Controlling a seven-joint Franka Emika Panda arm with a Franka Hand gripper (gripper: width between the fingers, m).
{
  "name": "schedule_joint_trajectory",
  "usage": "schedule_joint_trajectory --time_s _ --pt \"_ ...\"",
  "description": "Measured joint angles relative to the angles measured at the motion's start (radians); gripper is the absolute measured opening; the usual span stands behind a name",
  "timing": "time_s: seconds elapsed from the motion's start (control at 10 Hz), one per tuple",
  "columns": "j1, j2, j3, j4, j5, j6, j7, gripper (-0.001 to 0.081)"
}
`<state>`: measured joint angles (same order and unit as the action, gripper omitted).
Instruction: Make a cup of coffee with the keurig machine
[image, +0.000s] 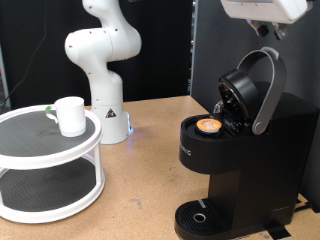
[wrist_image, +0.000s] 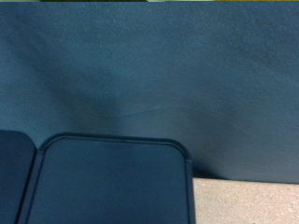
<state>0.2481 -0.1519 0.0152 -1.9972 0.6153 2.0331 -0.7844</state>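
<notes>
drip base (image: 200, 216): nearest the camera, round, black, at the exterior view's bottom. Nothing stands on it, so no cup under the spout yet.
keurig machine (image: 235, 150): on the tabletop (image: 140, 180), exterior view's right half. Lid (image: 250, 90) is hinged up and open. Pod (image: 208, 125) w/ orange top sits in the open chamber, so loading looks done, lid not closed.
risk 1: brewing w/ bare drip base would spill coffee over base and tabletop. Cause: cup is well apart from the machine.
risk 2: raised lid stands near under the gripper; a straight drop could knock the silver handle or slam it crooked. Cause: little room between the two, as far as exterior view shows.
risk 3: pod may sit slightly tilted, can't tell for sure; if so, closing the lid could jam or mis-pierce it.
cup (image: 70, 115): white mug, upright on the top tier of a round two-tier rack (image: 50, 150), exterior view's left. Handle on its left side in exterior view.
risk 4: rack rim is raised; dragging the cup sideways could tip it.
arm base (image: 105, 70): white, behind the rack, mid-left, near the dark backdrop.
gripper (image: 265, 12): at the exterior view's top right, above the open lid, mostly cut off by the frame edge. Touches nothing visible, holds nothing visible. Fingers apart or together: apart, as exterior view shows.
wrist view: only a dark blue-grey panel (wrist_image: 149, 84), a rounded dark shape (wrist_image: 112, 182) and a sliver of tabletop.
</notes>
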Motion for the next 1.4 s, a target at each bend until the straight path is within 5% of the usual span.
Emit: schedule_joint_trajectory --time_s 0.2,0.3,0.4,1.4 --pt "0.000 0.002 0.018 -0.005 -0.011 0.012 0.018 0.0237" --pt "0.000 0.006 0.026 -0.007 -0.019 0.020 0.029 0.0237" --pt "0.000 0.013 0.032 -0.007 -0.026 0.028 0.037 0.0060" --pt "-0.010 0.045 0.032 -0.005 -0.034 0.026 0.021 0.0004"
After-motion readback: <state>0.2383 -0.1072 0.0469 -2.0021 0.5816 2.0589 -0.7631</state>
